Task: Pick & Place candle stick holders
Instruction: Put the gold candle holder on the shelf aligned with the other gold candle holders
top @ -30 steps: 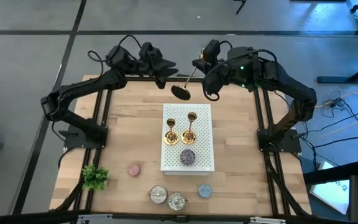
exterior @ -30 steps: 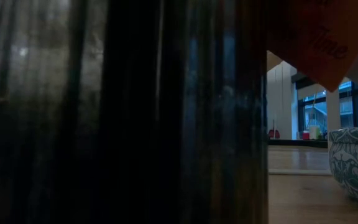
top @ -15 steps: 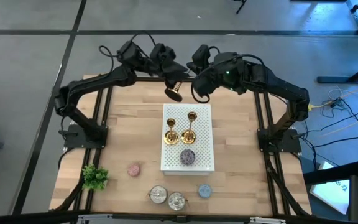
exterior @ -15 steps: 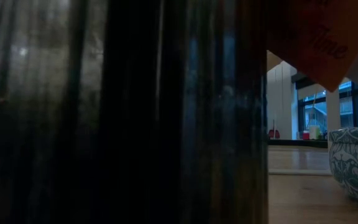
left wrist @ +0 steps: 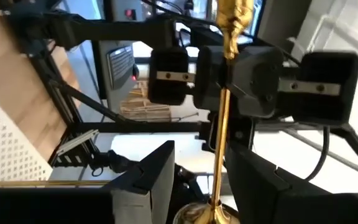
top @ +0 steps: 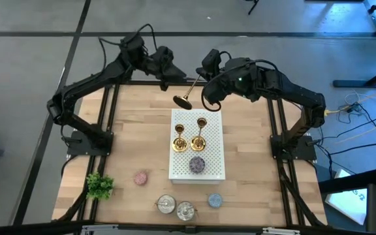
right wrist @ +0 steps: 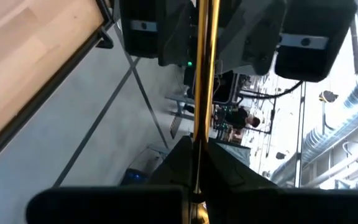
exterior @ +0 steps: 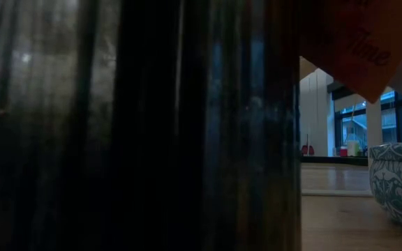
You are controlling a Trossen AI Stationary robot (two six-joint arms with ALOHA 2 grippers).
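A gold candle stick holder point(top: 189, 91) is held in the air over the table's far edge, its dark round base point(top: 182, 100) toward the left arm. My right gripper point(top: 204, 81) is shut on its stem. My left gripper point(top: 173, 79) is open; in the left wrist view its fingers point(left wrist: 157, 180) stand on either side of the stem just above the base point(left wrist: 197, 214), and I see no touch. Two more gold candle stick holders point(top: 179, 137) point(top: 201, 134) stand upright on their bases on a white perforated board point(top: 214, 147). My right gripper pinches the thin stem point(right wrist: 196, 134) between its two fingers, toward the cup end. The fingers lie along the stem, which runs straight out past their ends. The holder is lifted clear of the table and tilted, its base lower and toward the table's left.
A purple disc point(top: 196, 163) lies on the board. Near the front edge are a pink disc point(top: 140, 177), a blue disc point(top: 215, 200), two glass pots point(top: 166, 204) point(top: 186, 210) and a small green plant point(top: 100, 186). The low view is mostly blocked by a dark object; a patterned bowl point(exterior: 400, 185) shows at its right.
My right gripper has carried the candle stick holder a little toward the table's left, still shut on its stem. My left gripper swung in toward the holder's base, then drew slightly back toward the table's left.
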